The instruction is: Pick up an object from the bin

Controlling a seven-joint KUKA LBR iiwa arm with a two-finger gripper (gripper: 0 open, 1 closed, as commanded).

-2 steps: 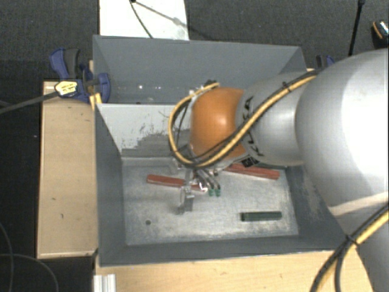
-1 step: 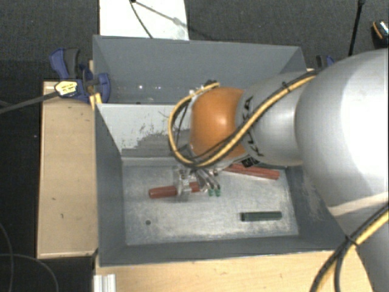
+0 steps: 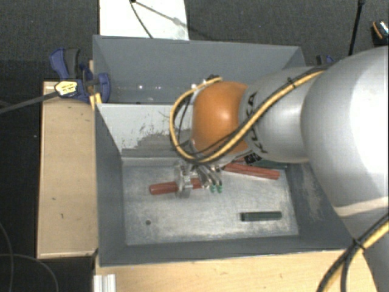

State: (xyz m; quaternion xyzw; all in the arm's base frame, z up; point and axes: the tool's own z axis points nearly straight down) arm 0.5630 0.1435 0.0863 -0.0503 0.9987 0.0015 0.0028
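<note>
Hanging mid-frame, the pincer [image 3: 196,184] sits at the right end of a reddish-brown stick [image 3: 163,189]. Apart or clamped, I cannot tell.

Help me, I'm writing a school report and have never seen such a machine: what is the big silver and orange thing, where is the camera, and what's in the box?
The big silver shape entering from the right is a robot arm. The orange dome is a cover on its wrist. At its tip sits the gripper, the part that grasps. The one camera looks down into a grey metal bin from above, slightly sideways. On the bin's floor lie a reddish-brown stick left of centre, a red stick partly hidden behind the arm, and a dark flat bar front right. The gripper is down at the reddish-brown stick's right end. Whether it grips the stick cannot be made out, so I would not call anything held.
</note>
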